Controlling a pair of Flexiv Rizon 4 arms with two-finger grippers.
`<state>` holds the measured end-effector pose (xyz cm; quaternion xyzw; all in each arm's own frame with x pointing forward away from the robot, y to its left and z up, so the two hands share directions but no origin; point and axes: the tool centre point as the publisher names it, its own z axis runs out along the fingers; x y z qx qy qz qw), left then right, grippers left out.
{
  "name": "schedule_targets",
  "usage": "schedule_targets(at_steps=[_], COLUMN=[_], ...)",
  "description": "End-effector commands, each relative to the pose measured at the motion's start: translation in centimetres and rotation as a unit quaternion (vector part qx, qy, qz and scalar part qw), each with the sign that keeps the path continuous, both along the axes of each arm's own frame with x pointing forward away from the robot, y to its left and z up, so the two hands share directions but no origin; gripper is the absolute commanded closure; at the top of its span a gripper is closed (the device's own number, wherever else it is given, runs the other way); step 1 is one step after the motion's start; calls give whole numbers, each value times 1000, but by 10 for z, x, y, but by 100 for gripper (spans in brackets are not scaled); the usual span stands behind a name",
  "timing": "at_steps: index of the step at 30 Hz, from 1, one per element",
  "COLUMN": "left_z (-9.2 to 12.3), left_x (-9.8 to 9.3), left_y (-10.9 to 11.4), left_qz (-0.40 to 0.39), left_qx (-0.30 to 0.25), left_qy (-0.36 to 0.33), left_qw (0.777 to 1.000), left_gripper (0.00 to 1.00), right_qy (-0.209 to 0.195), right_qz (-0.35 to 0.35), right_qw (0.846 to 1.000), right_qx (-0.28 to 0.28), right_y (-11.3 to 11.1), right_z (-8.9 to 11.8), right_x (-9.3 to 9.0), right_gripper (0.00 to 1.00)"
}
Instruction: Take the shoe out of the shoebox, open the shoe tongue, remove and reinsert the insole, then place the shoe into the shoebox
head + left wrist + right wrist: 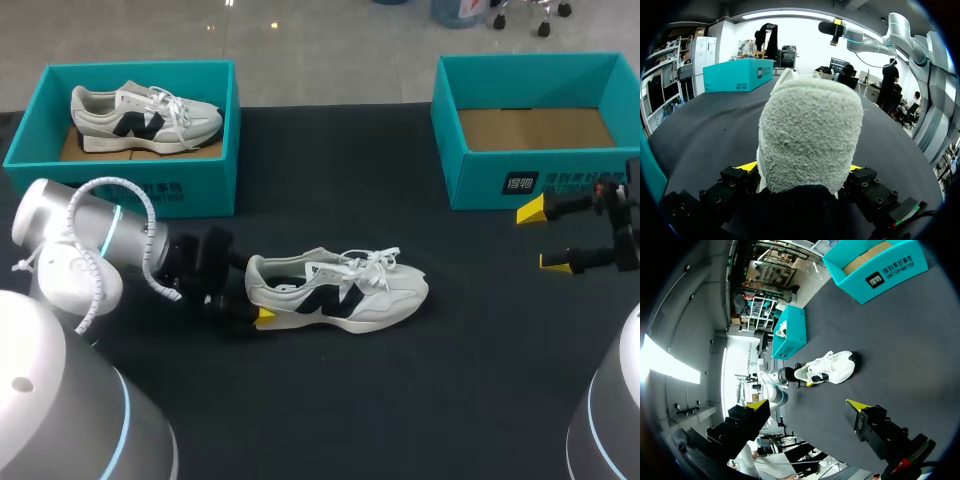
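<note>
Two shoes, two shoeboxes. One shoe (pixel 340 292) sits sole-down near the middle of the tabletop (pixel 470 380), toe toward the right edge. The left jaws are closed on its heel, one finger on each side. The left arm (pixel 95 240) comes in low from the left edge. The second shoe (pixel 140 115) lies in the left shoebox (pixel 215 150) at the far left corner. The right shoebox (pixel 480 175), at the far right corner, shows bare cardboard inside. The right jaws stand wide open near the right edge, just in front of it.

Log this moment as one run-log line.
left gripper shut on sneaker heel | right gripper open | sneaker upright on table
</note>
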<state>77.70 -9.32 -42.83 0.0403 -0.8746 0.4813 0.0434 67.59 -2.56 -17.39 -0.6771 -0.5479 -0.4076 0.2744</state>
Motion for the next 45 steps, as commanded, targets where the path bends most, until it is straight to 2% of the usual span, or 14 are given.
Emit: schedule_targets(at_steps=[1, 24, 26, 31, 38, 45], left_z=[-2, -2, -2, -2, -2, -2], left_x=[7, 9, 9, 9, 9, 9], left_y=[0, 7, 7, 7, 7, 7], left_qz=[-6, -10, -10, -10, -10, -10], left_qx=[5, 9, 9, 9, 9, 9], left_qy=[1, 9, 9, 9, 9, 9], left_qw=[1000, 1000, 1000, 1000, 1000, 1000], left_gripper=[100, 100, 100, 100, 100, 100], right_qy=[0, 0, 3, -9, -42, -51], right_qz=[-1, -1, -3, -28, -57, -50], right_qw=[1000, 1000, 998, 991, 981, 959], right_qx=[-2, -2, -63, -128, -179, -276], right_y=[1, 1, 14, 46, 88, 120], right_z=[0, 0, 11, 26, 33, 29], right_x=[-1, -1, 15, 32, 31, 20], right_gripper=[0, 0, 0, 0, 0, 0])
